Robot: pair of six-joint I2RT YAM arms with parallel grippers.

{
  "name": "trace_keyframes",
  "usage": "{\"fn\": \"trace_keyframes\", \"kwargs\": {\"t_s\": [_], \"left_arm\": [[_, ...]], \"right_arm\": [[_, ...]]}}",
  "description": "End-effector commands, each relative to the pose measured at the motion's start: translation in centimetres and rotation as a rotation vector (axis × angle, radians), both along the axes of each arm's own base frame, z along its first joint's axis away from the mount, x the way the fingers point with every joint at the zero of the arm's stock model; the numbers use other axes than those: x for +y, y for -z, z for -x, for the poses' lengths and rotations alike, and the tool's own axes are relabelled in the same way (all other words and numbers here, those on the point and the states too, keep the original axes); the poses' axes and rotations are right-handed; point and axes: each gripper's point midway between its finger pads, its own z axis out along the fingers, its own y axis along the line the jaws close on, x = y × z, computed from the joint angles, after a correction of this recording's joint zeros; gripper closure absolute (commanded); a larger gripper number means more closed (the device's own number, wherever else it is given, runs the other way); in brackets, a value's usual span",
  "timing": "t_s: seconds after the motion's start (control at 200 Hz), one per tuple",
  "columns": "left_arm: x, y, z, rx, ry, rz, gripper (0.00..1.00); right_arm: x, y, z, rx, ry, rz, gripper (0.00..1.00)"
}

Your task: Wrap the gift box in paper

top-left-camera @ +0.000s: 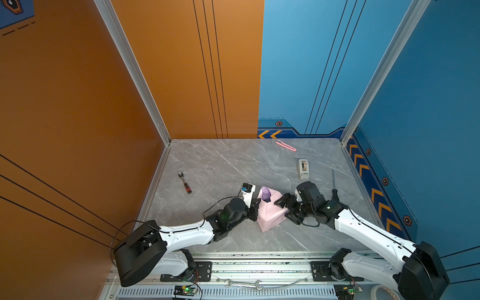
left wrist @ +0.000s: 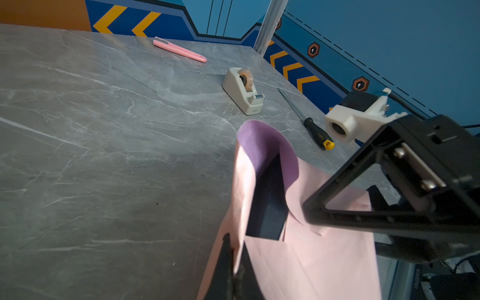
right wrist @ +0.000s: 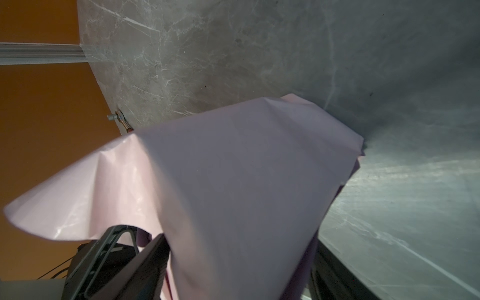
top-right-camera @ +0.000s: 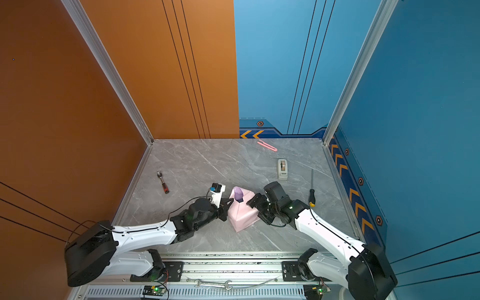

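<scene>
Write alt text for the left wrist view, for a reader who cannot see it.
Pale pink paper, lilac inside, stands folded around the dark gift box, one end open, its near edge pinched in the left gripper's shut fingers. Beyond on the grey table lie a tape dispenser, a pink cutter and a screwdriver.

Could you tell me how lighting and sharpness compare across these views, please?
Both top views: evenly lit, sharp. Left wrist view: dimmer, yet crisp. Right wrist view: darkest, paper blurred up close, glare on its pink fold, table fairly sharp.
</scene>
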Motion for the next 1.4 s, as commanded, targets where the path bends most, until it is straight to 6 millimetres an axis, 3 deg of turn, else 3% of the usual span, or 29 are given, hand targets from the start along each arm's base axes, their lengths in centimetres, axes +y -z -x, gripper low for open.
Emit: {"fn": "trace_keyframes", "kwargs": {"t_s": [0.0, 0.155, 0.431, 0.626, 0.746, 1.001, 1.392], "left_arm": [[1.1, -1.0, -0.4, -0.045, -0.084, 0.014, 0.96], [2.7, -1.2, -0.7, -0.049, -0.139, -0.004, 0.74], [5.3, -1.9, -1.1, -0.035, -0.166, 0.027, 0.48], [7.2, -1.9, 0.3, -0.026, -0.163, 0.082, 0.32], [8.0, -1.7, 1.8, -0.035, -0.135, 0.108, 0.28], [5.0, -0.8, 5.1, -0.070, 0.113, 0.043, 0.24], [0.7, -2.3, 2.7, -0.040, 0.142, 0.117, 0.22]], "right_arm": [[0.4, -0.3, -2.3, -0.063, -0.010, 0.030, 0.19], [1.5, -0.4, -2.9, -0.063, -0.081, 0.048, 0.21], [1.2, 0.9, -2.5, -0.035, -0.103, 0.067, 0.22], [1.0, 1.1, -2.4, -0.024, -0.114, 0.065, 0.22], [0.9, 1.3, -2.4, -0.023, -0.118, 0.067, 0.22], [1.0, 1.4, -2.3, -0.019, -0.124, 0.064, 0.23], [1.2, 1.6, -2.1, -0.017, -0.138, 0.051, 0.22]]}}
